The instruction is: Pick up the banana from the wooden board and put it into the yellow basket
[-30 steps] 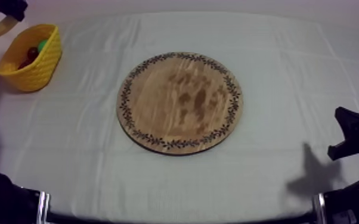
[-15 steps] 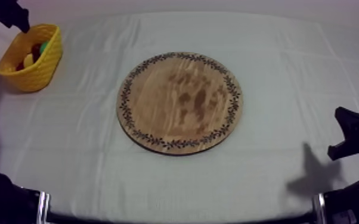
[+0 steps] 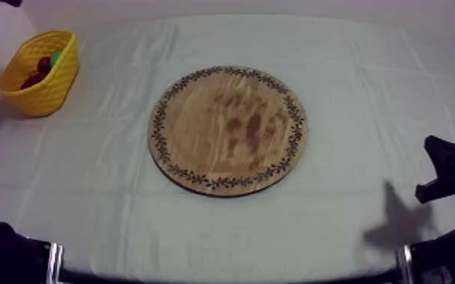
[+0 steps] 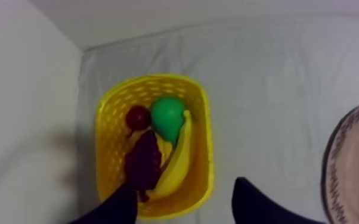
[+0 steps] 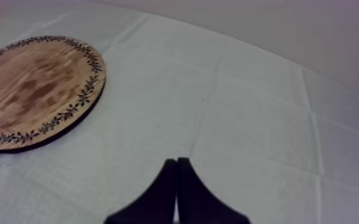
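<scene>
Grey-white cloth (image 3: 366,83) creased in squares right across the table, pale wall behind. Straight to the left gripper (image 4: 185,183): spread wide, black fingers (image 4: 113,208) well apart, nothing pinched between them, touching nothing. Hanging high over the yellow basket (image 4: 152,80), looking straight down into it. And there, inside, the banana (image 4: 179,158): lying curved along the wall nearer the board, one end tucked up against the pear (image 4: 169,117), the other down towards the basket's end beneath the fingers. Snug against its inner curve, a dark bunch of grapes (image 4: 143,164). Beyond the grapes, a small red fruit (image 4: 138,117), just beside the green pear, the two touching or very nearly. Five fruits, another yellow one partly under the grapes, all within the yellow rim. Out past the basket, well apart from it on the cloth, an arc of the round wooden board (image 4: 355,161) with its patterned rim.

Now the right gripper (image 5: 176,164): pressed together into one narrow black wedge, clamping nothing, poised above the cloth off to the side of the board. Seen from above, sitting low at the table's right edge, well apart from the board. Board lying flat in the middle of the table, leafy pattern running all round its edge. Basket away at the far left corner, a glimpse of red and green inside.
</scene>
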`<action>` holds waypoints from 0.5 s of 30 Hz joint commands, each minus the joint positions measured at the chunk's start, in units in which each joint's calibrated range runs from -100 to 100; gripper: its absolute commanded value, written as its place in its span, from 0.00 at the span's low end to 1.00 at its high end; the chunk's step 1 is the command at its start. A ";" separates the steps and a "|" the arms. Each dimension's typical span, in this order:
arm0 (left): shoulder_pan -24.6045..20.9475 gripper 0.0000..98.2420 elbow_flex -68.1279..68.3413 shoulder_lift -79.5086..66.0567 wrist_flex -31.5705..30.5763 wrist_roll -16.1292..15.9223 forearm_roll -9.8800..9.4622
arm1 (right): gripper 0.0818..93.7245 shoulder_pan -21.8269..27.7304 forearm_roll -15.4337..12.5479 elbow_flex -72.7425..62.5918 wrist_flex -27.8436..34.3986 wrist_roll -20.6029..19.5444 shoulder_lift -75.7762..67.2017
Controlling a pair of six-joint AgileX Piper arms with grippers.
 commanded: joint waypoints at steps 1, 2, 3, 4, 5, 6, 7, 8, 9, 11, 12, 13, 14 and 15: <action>0.01 0.51 7.08 -12.37 -2.67 1.10 0.77 | 0.00 -0.01 0.00 -0.03 0.00 0.01 0.03; 0.01 0.48 9.32 -14.92 -3.91 1.36 1.22 | 0.00 -0.01 0.00 -0.03 0.00 0.01 0.03; 0.04 0.44 11.60 -17.43 -5.17 1.62 1.62 | 0.00 -0.01 0.00 -0.03 0.00 0.01 0.03; 0.06 0.40 13.86 -19.94 -6.44 1.84 1.99 | 0.00 -0.01 0.00 -0.03 0.00 0.01 0.03; 0.07 0.36 16.18 -22.47 -7.79 2.07 2.34 | 0.00 -0.01 0.00 -0.03 0.00 0.01 0.03; 0.08 0.32 18.55 -24.97 -9.20 2.32 2.69 | 0.00 -0.01 0.00 -0.03 0.00 0.01 0.03; 0.08 0.29 20.94 -27.49 -10.65 2.55 3.02 | 0.00 -0.01 0.00 -0.03 0.00 0.01 0.03; 0.09 0.25 23.34 -29.98 -12.12 2.78 3.31 | 0.00 -0.01 0.00 -0.03 0.00 0.01 0.03; 0.09 0.21 25.73 -32.44 -13.59 3.01 3.57 | 0.00 -0.01 0.00 -0.03 0.00 0.01 0.03; 0.09 0.14 30.53 -37.22 -16.25 3.41 4.01 | 0.00 -0.01 0.00 -0.03 0.00 0.01 0.03; 0.09 0.11 32.98 -39.56 -17.50 3.59 4.19 | 0.00 -0.01 0.00 -0.03 0.00 0.01 0.03; 0.07 0.09 35.49 -41.81 -18.74 3.75 4.39 | 0.00 -0.01 0.00 -0.03 0.00 0.01 0.03; 0.06 0.07 38.15 -44.01 -19.99 3.86 4.60 | 0.00 -0.01 0.00 -0.03 0.00 0.01 0.03; 0.05 0.05 40.89 -46.09 -21.24 3.92 4.87 | 0.00 -0.01 0.00 -0.03 0.00 0.01 0.03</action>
